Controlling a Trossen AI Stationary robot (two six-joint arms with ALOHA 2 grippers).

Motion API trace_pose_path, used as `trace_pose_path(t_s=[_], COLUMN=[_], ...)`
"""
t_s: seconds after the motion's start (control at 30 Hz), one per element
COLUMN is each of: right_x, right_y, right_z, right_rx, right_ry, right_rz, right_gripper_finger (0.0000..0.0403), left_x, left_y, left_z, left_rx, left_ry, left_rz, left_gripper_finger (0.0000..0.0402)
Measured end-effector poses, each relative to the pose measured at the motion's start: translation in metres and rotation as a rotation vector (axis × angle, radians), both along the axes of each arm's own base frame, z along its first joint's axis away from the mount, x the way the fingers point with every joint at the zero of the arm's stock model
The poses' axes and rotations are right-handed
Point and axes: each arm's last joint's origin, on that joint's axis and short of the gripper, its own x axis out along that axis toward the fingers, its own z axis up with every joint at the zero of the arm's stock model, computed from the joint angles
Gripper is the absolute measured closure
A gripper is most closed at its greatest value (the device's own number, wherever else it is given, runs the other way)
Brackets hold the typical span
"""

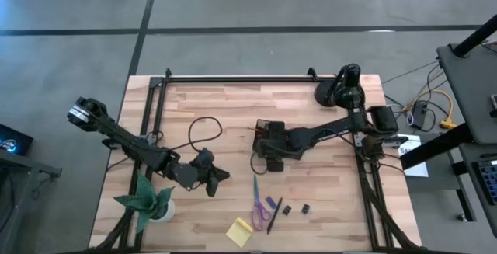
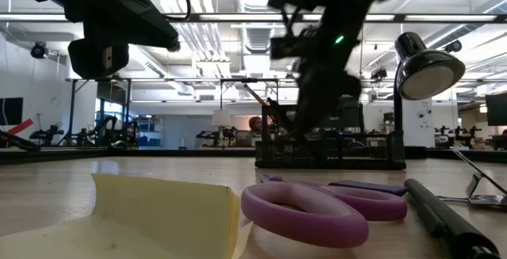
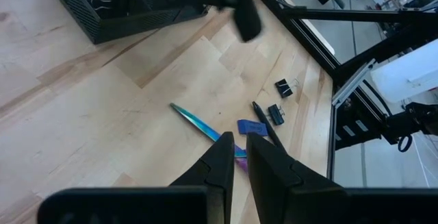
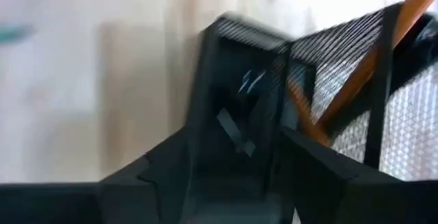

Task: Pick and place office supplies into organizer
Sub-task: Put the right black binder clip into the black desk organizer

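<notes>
Sticky notes (image 2: pixel 166 211) and scissors (image 2: pixel 317 207) hug the table's front edge; right gripper (image 4: pixel 236 138) gapes over the organizer (image 2: pixel 329 152), left gripper (image 3: pixel 235 161) pinched narrow, empty.

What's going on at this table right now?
A two-armed robot is sorting office supplies into a dark mesh organizer. The right end effector is over the organizer with its fingers apart; orange pencils already stand inside. The left end effector waits above bare wood to the left, holding nothing. Purple scissors, a black pen, two black clips and a yellow sticky-note pad lie on the table near the front edge.
</notes>
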Motion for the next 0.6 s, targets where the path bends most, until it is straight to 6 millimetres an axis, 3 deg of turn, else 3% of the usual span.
trace_pose_path(t_s=[0.13, 0.27, 0.43, 0.6], right_x=[-0.024, -0.063, -0.110, -0.132], right_y=[0.033, 0.081, 0.145, 0.183], right_z=[0.018, 0.026, 0.028, 0.023], right_rx=[0.015, 0.107, 0.248, 0.340], right_ry=[0.067, 0.093, 0.057, 0.016], right_rz=[0.073, 0.083, 0.039, -0.083], right_gripper_finger=[0.0182, 0.0173, 0.0172, 0.0172], left_x=[0.000, 0.000, 0.000, 0.000], left_y=[0.000, 0.000, 0.000, -0.001], left_z=[0.000, 0.000, 0.000, 0.000], left_rx=[0.000, 0.000, -0.005, -0.009], left_ry=[0.000, 0.000, 0.002, 0.005], left_rz=[-0.001, 0.000, -0.010, -0.026], left_gripper_finger=[0.0376, 0.0376, 0.0376, 0.0376])
